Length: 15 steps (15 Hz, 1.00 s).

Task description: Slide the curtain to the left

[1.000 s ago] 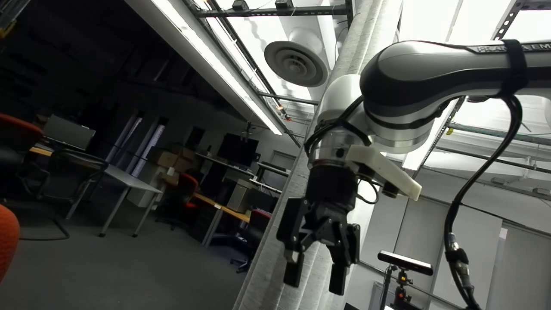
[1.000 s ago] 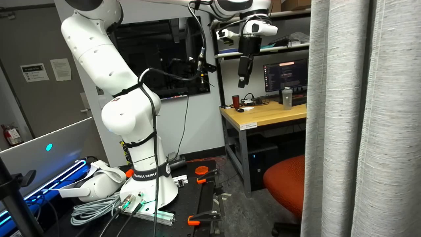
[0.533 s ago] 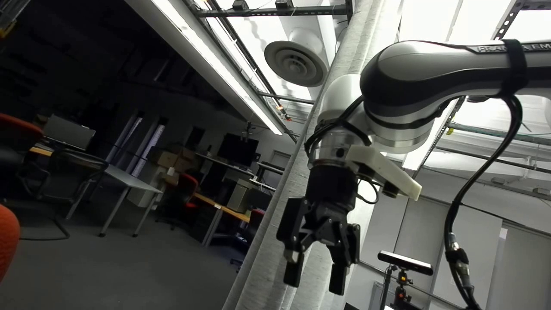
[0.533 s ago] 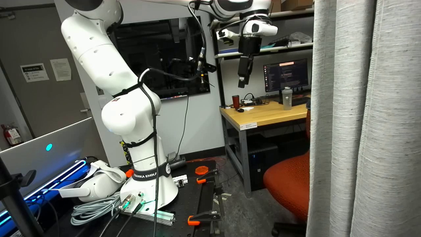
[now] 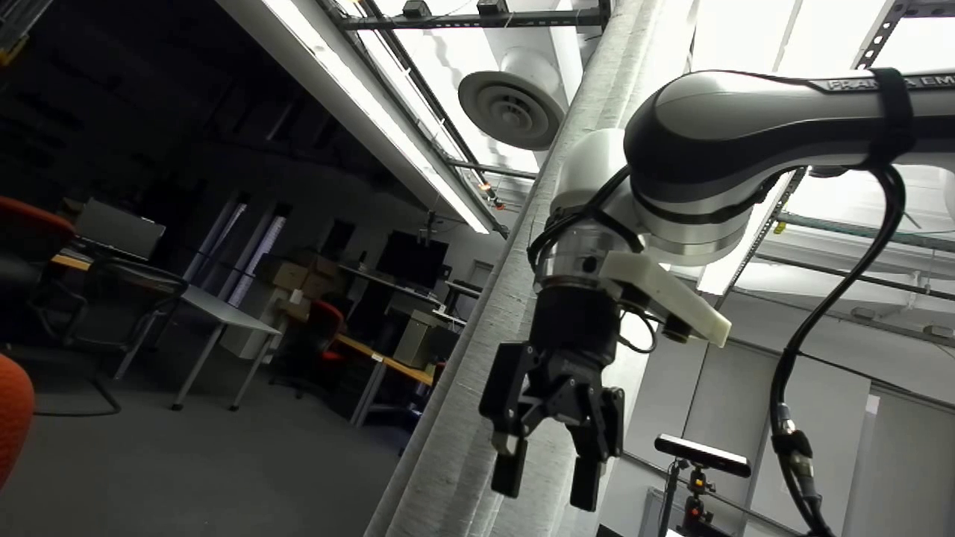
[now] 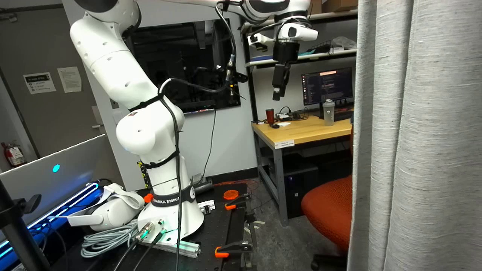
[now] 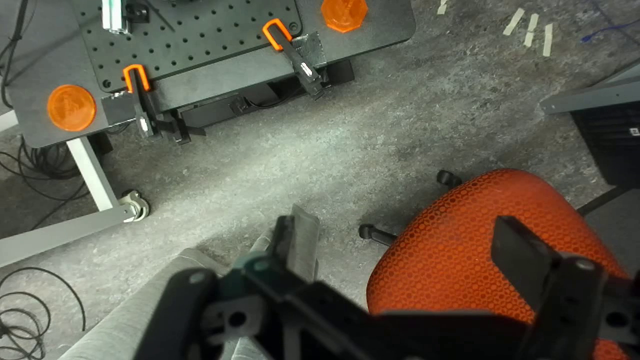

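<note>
Grey curtain (image 6: pixel 425 135) hanging, one gripper (image 5: pixel 547 485) hovering

In an exterior view, one curtain is filling three o'clock; the gripper's two fingers (image 5: pixel 585 485) are standing apart. In the wrist view, two clamps (image 7: pixel 299 60) are sitting at ten and twelve o'clock; one orange chair (image 7: pixel 455 255) is showing at four.
</note>
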Available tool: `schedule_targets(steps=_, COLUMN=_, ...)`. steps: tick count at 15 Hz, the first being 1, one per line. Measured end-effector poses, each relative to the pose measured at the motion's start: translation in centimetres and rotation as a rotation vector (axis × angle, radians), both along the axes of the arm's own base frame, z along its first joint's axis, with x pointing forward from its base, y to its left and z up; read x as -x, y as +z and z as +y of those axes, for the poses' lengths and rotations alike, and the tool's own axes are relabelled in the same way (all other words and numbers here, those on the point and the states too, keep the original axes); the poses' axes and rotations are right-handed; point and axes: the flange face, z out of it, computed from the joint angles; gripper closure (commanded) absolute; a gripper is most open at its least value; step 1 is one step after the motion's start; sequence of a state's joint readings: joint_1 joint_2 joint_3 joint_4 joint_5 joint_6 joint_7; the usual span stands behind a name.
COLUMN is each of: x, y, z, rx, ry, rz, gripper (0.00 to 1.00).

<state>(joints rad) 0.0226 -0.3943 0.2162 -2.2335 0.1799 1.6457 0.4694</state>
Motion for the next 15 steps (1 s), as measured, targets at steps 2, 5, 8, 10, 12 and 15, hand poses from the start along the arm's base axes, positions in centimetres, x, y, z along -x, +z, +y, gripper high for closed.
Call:
schedule_targets(steps=2, x=0.00, y=0.00, z=0.00, rx=0.000, ry=0.000, rz=0.000, gripper=0.00)
schedule_targets(steps=5, x=0.00, y=0.00, z=0.00, rx=0.000, ry=0.000, rz=0.000, gripper=0.00)
schedule_targets(steps=8, x=0.00, y=0.00, z=0.00, rx=0.000, ry=0.000, rz=0.000, gripper=0.00)
schedule_targets(steps=10, x=0.00, y=0.00, z=0.00, rx=0.000, ry=0.000, rz=0.000, gripper=0.00)
schedule_targets(steps=12, x=-0.01, y=-0.01, z=-0.01, rx=0.000, ry=0.000, rz=0.000, gripper=0.00)
schedule_targets(steps=15, x=-0.49, y=0.07, z=-0.19, rx=-0.005, ry=-0.015, rz=-0.025, gripper=0.00)
